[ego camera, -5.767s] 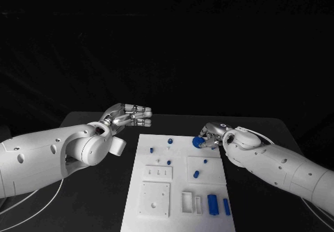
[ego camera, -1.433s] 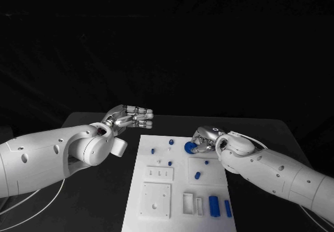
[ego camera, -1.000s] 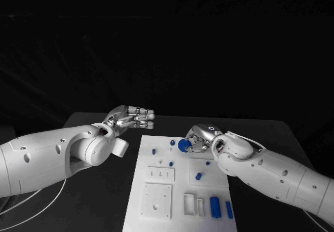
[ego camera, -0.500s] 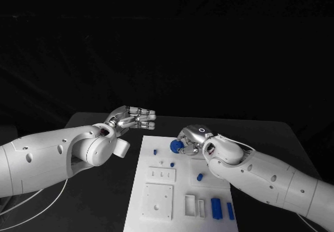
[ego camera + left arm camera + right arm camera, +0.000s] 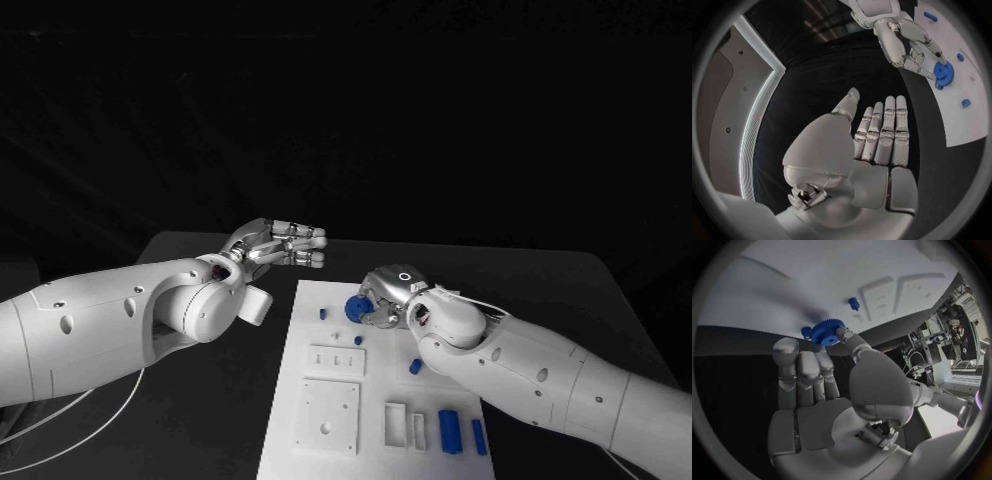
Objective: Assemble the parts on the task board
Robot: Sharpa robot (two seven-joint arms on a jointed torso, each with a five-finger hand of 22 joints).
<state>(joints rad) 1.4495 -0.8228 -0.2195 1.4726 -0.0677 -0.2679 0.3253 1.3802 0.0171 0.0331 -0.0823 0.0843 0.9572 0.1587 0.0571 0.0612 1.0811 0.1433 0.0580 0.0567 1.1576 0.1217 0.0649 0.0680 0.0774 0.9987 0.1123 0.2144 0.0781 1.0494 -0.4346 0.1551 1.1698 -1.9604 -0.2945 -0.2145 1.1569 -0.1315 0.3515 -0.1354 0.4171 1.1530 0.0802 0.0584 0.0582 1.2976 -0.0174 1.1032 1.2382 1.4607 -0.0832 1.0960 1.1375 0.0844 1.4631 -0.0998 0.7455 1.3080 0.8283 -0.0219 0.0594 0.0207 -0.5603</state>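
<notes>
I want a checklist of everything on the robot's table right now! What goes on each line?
Surface: black table, bare around the board.
Job's things: white task board in the middle; a blue gear held over its far end; small blue parts at its near right corner, and more small blue pieces dotted along it.
Clutter: nothing seen.
Hands: right hand holds the blue gear at its fingertips above the board; left hand hovers off the board's far left corner, fingers together and bent, holding nothing.
Cables: white cables hang under the left arm.
Surroundings: dark backdrop behind the table.
</notes>
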